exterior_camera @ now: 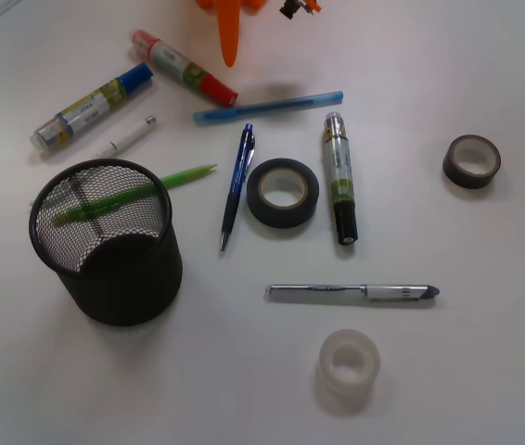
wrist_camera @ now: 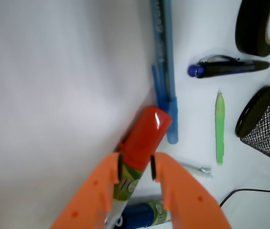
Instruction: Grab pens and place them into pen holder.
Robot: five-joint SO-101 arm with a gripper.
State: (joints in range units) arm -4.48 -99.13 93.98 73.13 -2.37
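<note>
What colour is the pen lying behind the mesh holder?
Lime green, clearest in the front view beside the holder.

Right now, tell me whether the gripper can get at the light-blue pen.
Probably not directly. The gripper hovers near the red-capped marker, whose cap lies against the light-blue pen, so the fingers would hit the marker first. Shifting along the pen's free length should clear it.

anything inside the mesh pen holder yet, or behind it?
Nothing visible inside the pen holder; the far wall's mesh hides part of the floor. The lime-green pen lies on the table behind it, seen through the mesh, tip poking out right. Its far end is screened.
</note>
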